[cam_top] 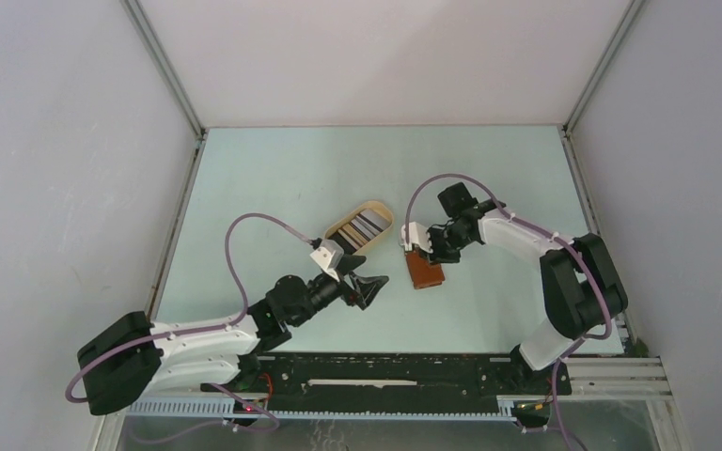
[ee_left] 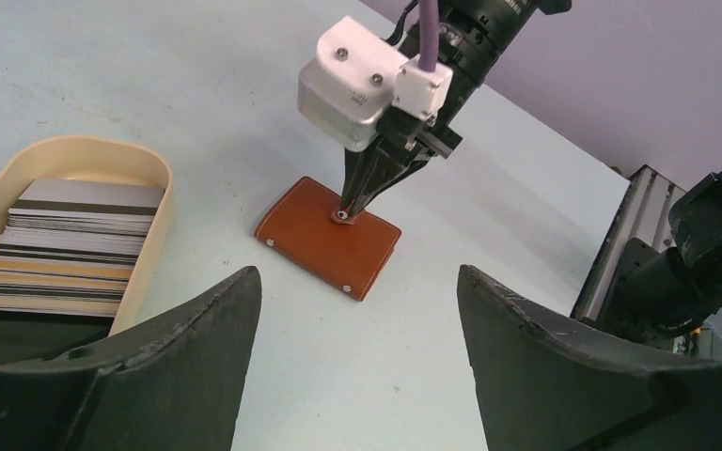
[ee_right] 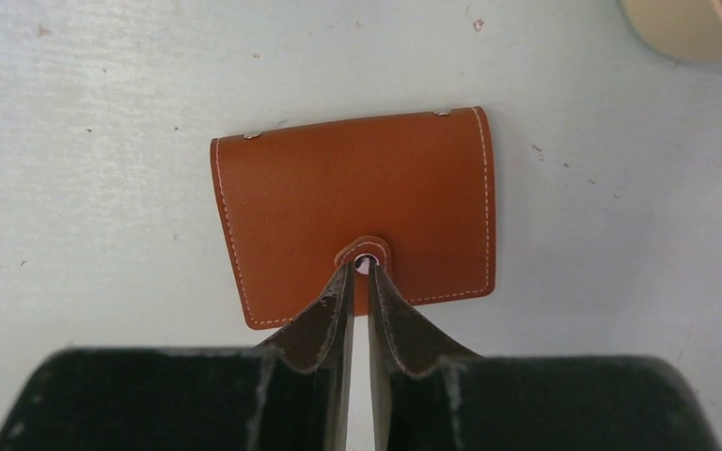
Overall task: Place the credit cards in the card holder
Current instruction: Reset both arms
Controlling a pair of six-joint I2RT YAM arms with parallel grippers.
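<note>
Card holder (ee_right: pixel 357 188) closed, pockets hidden, right gripper (ee_right: pixel 364 271) pinching its snap tab (ee_right: pixel 365 251), left gripper (ee_left: pixel 355 282) wide open

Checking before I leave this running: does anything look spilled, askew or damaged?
Nothing stands out. The card holder lies flat and closed, right gripper pinching its snap tab; the credit cards sit tidily stacked in the tan tray.

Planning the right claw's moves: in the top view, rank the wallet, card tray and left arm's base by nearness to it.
1. Wallet, under the right claw.
2. Card tray, to its left.
3. Left arm's base, far lower left.
</note>
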